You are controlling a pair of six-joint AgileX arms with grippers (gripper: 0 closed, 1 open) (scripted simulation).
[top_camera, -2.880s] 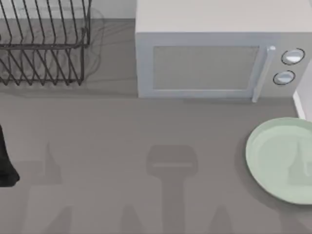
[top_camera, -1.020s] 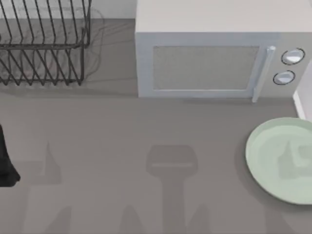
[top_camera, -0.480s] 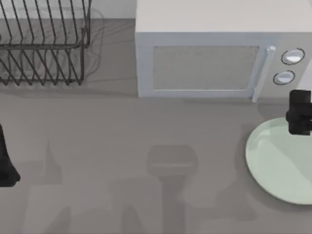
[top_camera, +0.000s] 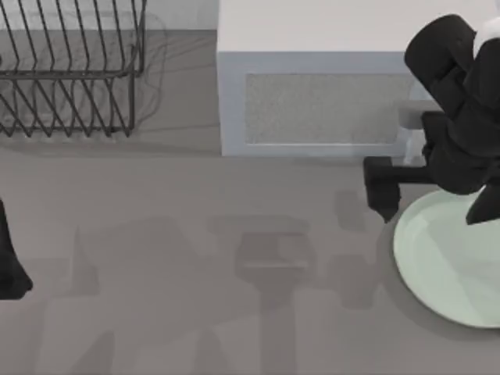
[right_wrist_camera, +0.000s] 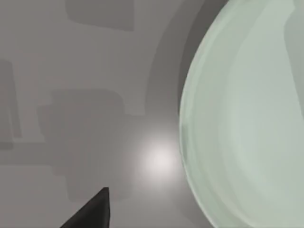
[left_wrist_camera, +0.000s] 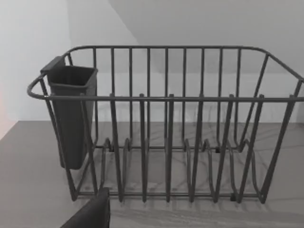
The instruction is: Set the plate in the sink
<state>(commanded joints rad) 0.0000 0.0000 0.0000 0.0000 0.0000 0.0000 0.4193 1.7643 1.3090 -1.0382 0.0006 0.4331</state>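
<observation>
Plate [top_camera: 441, 266] flat on the grey table [top_camera: 156, 203], face up, at the right side, cut off by the right edge of the top view. Round all over, so no long side and no way of pointing. Low rim up, smooth pale green middle. Just in front of the right end of the microwave [top_camera: 312, 101], a little apart from it.

Right arm black and big, hanging over the right end of the microwave and reaching down toward the table. Right gripper [top_camera: 383, 191] low by the plate's back left edge, just beside the rim. Touching the plate or not: cannot tell. Open or closed: cannot tell.

Seen from the right wrist: plate [right_wrist_camera: 247, 118] close by, curved rim next to bare table [right_wrist_camera: 95, 71], one bright spot on the table just beside the rim.

Left arm parked at the left edge of the table, left gripper [top_camera: 9, 262] well apart from the plate. Open or closed: cannot tell.

Dish rack [top_camera: 70, 78] of dark wire at the back left, standing upright. Seen from the left wrist: same dish rack [left_wrist_camera: 166, 133] with a dark cup [left_wrist_camera: 71, 114] hung inside one end.
</observation>
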